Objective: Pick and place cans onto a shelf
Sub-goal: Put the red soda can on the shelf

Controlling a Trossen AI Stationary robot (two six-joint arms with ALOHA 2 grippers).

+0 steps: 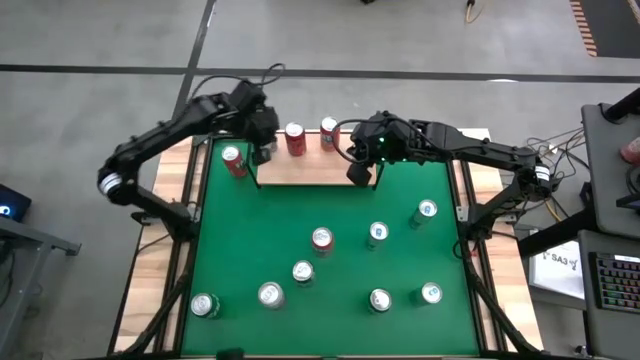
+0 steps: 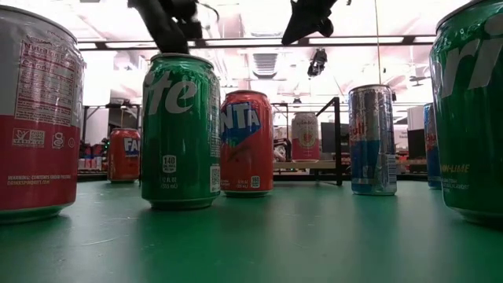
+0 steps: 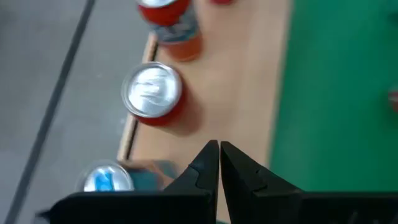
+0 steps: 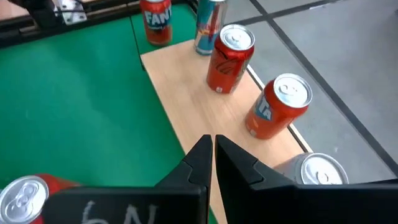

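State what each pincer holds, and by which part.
Nothing is held. The left pincer and right pincer are both shut empty, poised above the shelf.

Green-topped table (image 1: 300, 215) with light wood edging along both sides. Grey floor (image 1: 90, 35) surrounds it, crossed by dark lines. To the right stands a desk carrying a keyboard (image 1: 612, 275), a white sheet with printed marks (image 1: 560, 265), and loose cables (image 1: 565, 150). At the left edge, a dark stand with a small blue-lit screen (image 1: 8, 208). Bright ceiling lights (image 2: 259, 47) in the room beyond
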